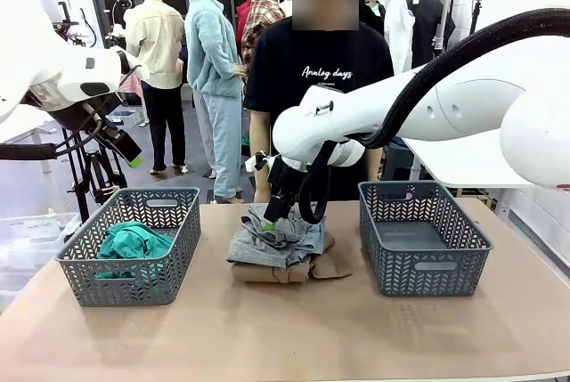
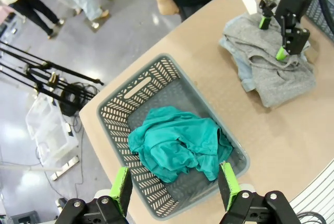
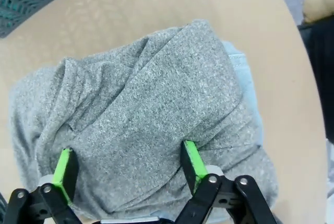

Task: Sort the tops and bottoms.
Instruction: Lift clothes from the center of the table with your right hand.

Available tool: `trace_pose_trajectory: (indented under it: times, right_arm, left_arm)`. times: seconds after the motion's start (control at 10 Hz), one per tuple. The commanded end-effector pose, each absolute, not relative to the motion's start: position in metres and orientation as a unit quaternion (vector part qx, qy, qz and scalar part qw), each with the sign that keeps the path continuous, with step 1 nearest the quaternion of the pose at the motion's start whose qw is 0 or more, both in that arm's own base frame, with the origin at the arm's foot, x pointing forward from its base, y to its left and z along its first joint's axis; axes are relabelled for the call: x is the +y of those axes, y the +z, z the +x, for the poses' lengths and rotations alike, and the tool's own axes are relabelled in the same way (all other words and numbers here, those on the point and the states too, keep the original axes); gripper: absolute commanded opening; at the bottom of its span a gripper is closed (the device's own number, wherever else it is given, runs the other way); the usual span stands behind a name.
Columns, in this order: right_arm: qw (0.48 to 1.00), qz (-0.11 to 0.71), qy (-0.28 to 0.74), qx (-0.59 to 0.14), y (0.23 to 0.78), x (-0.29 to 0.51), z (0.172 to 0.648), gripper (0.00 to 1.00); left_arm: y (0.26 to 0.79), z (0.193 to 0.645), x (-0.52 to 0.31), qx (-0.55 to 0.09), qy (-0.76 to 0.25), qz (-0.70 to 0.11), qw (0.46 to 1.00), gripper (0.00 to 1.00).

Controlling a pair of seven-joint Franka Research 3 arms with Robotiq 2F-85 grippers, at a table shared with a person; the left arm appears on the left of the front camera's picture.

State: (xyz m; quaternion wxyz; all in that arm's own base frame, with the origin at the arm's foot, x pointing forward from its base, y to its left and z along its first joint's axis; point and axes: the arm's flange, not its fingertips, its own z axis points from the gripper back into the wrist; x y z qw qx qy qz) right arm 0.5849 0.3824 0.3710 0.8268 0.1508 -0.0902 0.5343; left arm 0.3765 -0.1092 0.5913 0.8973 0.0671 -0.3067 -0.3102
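Right, the table (image 1: 267, 337) carries a heap (image 1: 285, 256) of folded clothes, and everything is placed from that heap. On its left is the left basket (image 1: 85, 262), already holding the teal top (image 1: 134, 241). On its right, the right basket (image 1: 427, 268) has nothing in it. On top of the heap lies the grey top (image 3: 156, 104), with the denim bottoms (image 3: 245, 78) peeking out beneath and the tan top (image 1: 331, 266) lowest. The right gripper (image 3: 127, 156) is down on the grey top, jaws spread wide and gripping nothing, its green pads (image 3: 190, 158) straddling a creased ridge. The fabric looks light and floppy, so it will likely sag and unfold. I'd pinch that raised fold, and shallowly, or the stiffer denim may come along. The left gripper (image 2: 174, 174) hangs wide and empty above the left basket.
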Motion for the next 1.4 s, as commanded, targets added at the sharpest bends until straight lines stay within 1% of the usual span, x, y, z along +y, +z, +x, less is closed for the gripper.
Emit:
trace_pose_trajectory:
  times: [0.0, 0.3, 0.6, 0.8, 1.0, 1.2, 1.3]
  right_arm:
    - [0.833, 0.153, 0.527, -0.067, 0.373, 0.384, 0.588, 0.60]
    - [0.840, 0.154, 0.517, -0.062, 0.383, 0.375, 0.586, 0.01]
    - [0.841, 0.171, 0.510, -0.050, 0.387, 0.369, 0.586, 0.00]
    - [0.838, 0.193, 0.507, -0.059, 0.393, 0.364, 0.586, 0.00]
    - [0.836, 0.208, 0.499, -0.092, 0.413, 0.352, 0.576, 0.00]
    - [0.842, 0.182, 0.488, -0.142, 0.455, 0.334, 0.563, 0.00]
    - [0.842, 0.163, 0.479, -0.186, 0.484, 0.325, 0.553, 0.00]
  left_arm:
    - [0.591, 0.375, -0.109, -0.308, -0.304, 0.064, 0.899, 0.86]
    - [0.591, 0.375, -0.109, -0.308, -0.304, 0.064, 0.899, 0.86]
    - [0.591, 0.375, -0.109, -0.308, -0.304, 0.064, 0.899, 0.86]
    - [0.591, 0.375, -0.109, -0.308, -0.304, 0.064, 0.899, 0.86]
    - [0.591, 0.375, -0.109, -0.308, -0.304, 0.064, 0.899, 0.86]
    - [0.591, 0.375, -0.109, -0.308, -0.304, 0.064, 0.899, 0.86]
    - [0.591, 0.375, -0.109, -0.308, -0.304, 0.064, 0.899, 0.86]
